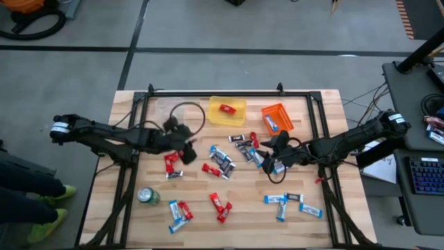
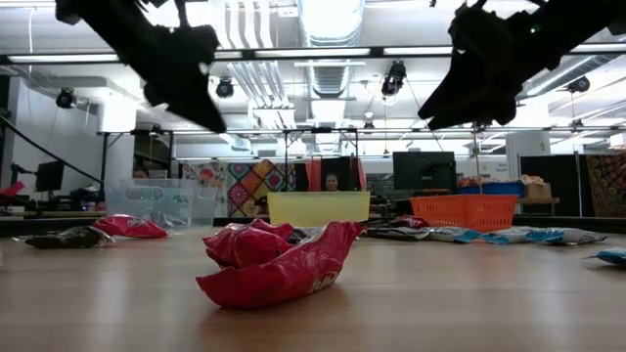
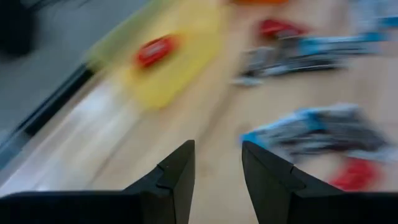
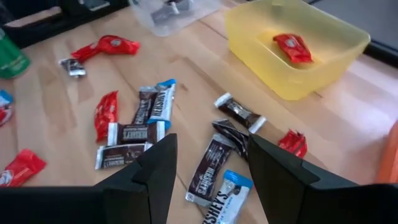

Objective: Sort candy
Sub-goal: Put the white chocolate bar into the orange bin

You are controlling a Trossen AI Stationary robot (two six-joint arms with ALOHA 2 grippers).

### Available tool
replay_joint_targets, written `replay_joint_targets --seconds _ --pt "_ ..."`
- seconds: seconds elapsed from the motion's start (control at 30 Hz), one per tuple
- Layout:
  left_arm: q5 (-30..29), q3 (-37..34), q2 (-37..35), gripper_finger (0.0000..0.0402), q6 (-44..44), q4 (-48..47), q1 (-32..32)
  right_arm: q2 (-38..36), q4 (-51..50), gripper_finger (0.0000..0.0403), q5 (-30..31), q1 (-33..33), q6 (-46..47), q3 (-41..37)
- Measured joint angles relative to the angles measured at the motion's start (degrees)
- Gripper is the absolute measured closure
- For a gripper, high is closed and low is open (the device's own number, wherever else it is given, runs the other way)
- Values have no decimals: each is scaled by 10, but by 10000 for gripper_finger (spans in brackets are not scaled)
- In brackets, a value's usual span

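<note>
Wrapped candy bars in red, blue-and-white and dark wrappers lie scattered flat on the wooden table, most thickly in the middle cluster [image 1: 222, 160] [image 4: 140, 127]. One red candy [image 1: 227, 108] [image 4: 292, 47] lies in the yellow bin [image 1: 239, 111] [image 4: 323, 68]. A blue one [image 1: 270, 123] lies in the orange bin [image 1: 281, 111]. My left gripper [image 1: 186, 141] [image 3: 217, 177] hovers open above the table, left of the cluster and near two red candies [image 1: 171, 161]. My right gripper [image 1: 274, 151] [image 4: 211, 168] hovers open over dark-wrapped candies [image 4: 211, 165] at the cluster's right side. Both hang clear of the table in the low view.
A clear bin [image 1: 173, 111] [image 2: 161, 203] stands at the far left beside the yellow bin, and a green can [image 1: 147, 196] [image 4: 9, 59] stands near the near left corner. More candy lies along the near edge [image 1: 220, 205] [image 1: 291, 203]. A black frame [image 1: 215, 92] rims the table.
</note>
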Motion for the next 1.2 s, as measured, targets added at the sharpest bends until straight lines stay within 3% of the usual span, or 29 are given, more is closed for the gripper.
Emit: replay_joint_targets --seconds 0.13,0.27,0.53,0.77,1.03,1.2 --pt "49 -27 0 286 67 115 -41 40 -6 220 -1 -8 15 18" --pt "57 -48 0 286 77 171 -60 87 -52 220 -31 -20 31 47" --pt "41 -62 0 286 59 181 -61 168 -163 220 -75 -26 109 96" --pt "27 -62 0 286 74 207 -61 232 -166 220 -126 -26 143 108" --pt "24 -62 0 286 90 215 -61 291 -165 222 -126 -26 178 115" --pt "12 -62 0 286 91 216 -60 314 -161 248 -121 -25 181 122"
